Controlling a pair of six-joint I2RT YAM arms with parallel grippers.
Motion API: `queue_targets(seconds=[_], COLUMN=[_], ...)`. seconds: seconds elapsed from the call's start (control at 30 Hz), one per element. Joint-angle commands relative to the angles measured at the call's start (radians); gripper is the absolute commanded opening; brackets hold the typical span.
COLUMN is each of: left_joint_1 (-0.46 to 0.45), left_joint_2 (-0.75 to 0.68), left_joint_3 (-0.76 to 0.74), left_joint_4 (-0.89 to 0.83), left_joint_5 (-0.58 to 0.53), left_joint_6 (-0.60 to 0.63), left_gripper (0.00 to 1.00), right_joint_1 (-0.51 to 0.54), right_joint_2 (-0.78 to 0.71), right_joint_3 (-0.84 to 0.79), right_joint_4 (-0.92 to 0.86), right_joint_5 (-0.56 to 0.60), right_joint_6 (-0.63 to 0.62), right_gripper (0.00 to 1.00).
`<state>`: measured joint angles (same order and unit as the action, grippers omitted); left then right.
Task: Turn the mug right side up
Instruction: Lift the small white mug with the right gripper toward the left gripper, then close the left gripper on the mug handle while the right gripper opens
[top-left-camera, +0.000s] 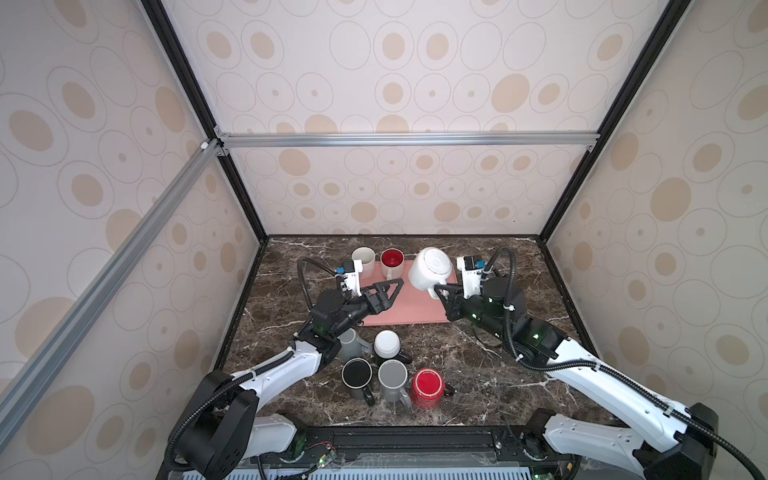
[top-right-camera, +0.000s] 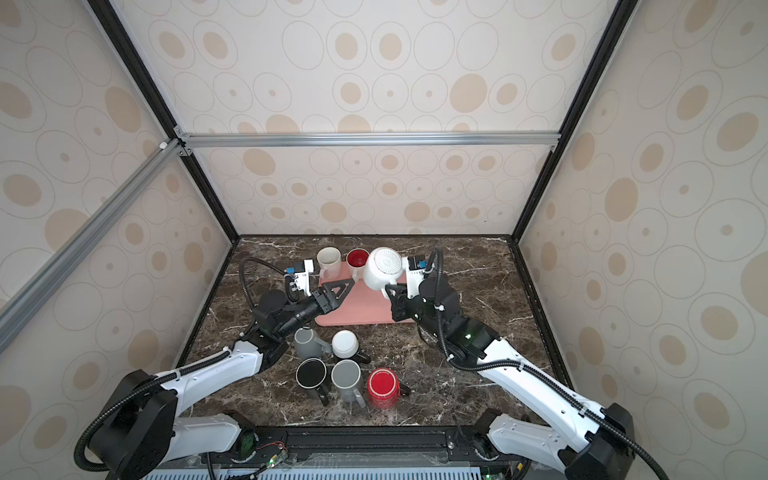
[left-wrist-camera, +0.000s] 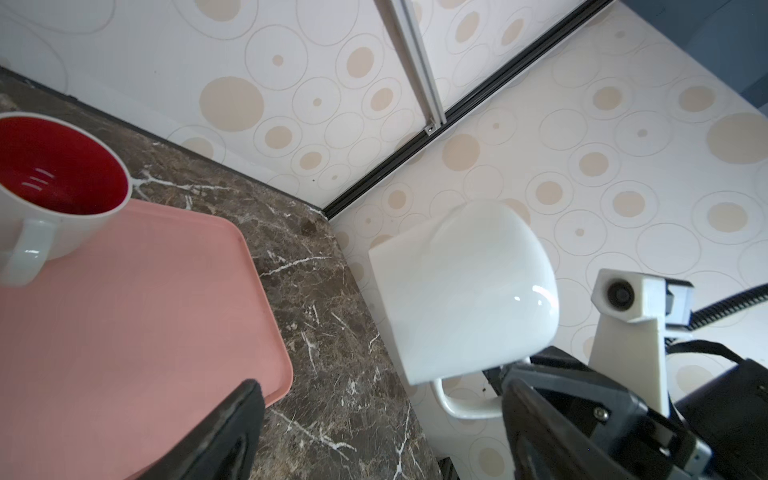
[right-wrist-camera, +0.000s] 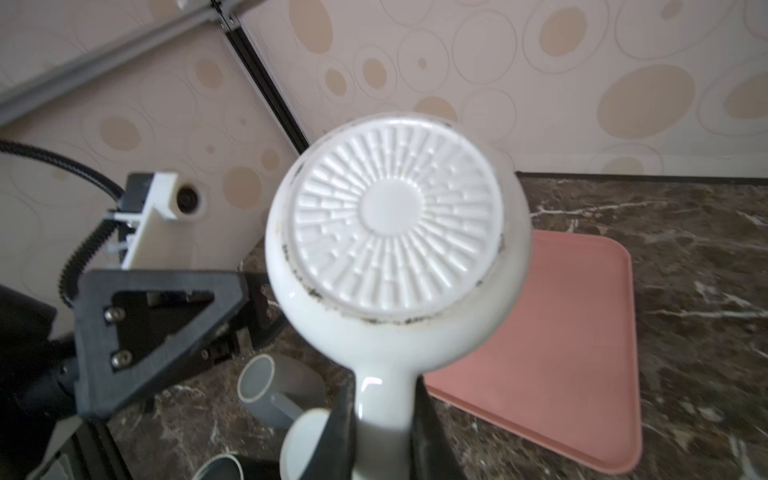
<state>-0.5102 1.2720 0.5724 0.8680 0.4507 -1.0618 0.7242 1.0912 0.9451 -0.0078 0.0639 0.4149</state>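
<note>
Handle of white mug (right-wrist-camera: 395, 257) pinched in right gripper (right-wrist-camera: 386, 436), base up, above pink tray (right-wrist-camera: 561, 374). Left gripper (top-left-camera: 392, 295) spread, empty, over tray. Best: roll wrist slowly, pinch firm.

arms (top-left-camera: 291, 368) white, black joints | hoses (right-wrist-camera: 41, 157) black, ribbed | claw fingers (right-wrist-camera: 93, 332) black, triangular, two screws

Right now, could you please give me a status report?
Right gripper shut on large white mug, by handle, base upward, aloft near pink tray. Left gripper open, empty.
</note>
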Motion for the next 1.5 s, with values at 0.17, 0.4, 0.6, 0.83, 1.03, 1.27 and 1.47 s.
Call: queue_targets(seconds=[0.17, 0.4, 0.6, 0.83, 1.03, 1.27, 1.47], left_joint_1=[0.002, -0.018, -0.027, -0.028, -0.028, -0.027, -0.028], left_joint_2=[-0.005, 0.058, 0.096, 0.099, 0.129, 0.121, 0.104], left_joint_3=[-0.052, -0.048, -0.037, -0.001, 0.021, 0.032, 0.032], left_joint_4=[0.453, 0.652, 0.75, 0.758, 0.802, 0.79, 0.781], left_joint_5=[0.037, 0.033, -0.016, -0.053, -0.064, -0.071, -0.079], left_joint_6=[-0.152, -0.222, -0.255, -0.225, -0.243, -0.23, -0.221], left_gripper=[0.82, 0.72, 0.64, 0.63, 0.58, 0.53, 0.47], right_joint_1=[-0.005, -0.006, 0.006, 0.03, 0.055, 0.07, 0.079], right_joint_2=[0.1, 0.191, 0.243, 0.244, 0.243, 0.253, 0.245], right_joint_3=[0.103, 0.163, 0.189, 0.163, 0.148, 0.123, 0.083], right_joint_4=[0.529, 0.677, 0.742, 0.781, 0.786, 0.792, 0.786], right_joint_5=[-0.137, -0.209, -0.272, -0.293, -0.305, -0.32, -0.311], right_joint_6=[0.186, 0.296, 0.372, 0.419, 0.433, 0.454, 0.459], right_gripper=[0.0, 0.0, 0.0, 0.0, 0.0, 0.0, 0.0])
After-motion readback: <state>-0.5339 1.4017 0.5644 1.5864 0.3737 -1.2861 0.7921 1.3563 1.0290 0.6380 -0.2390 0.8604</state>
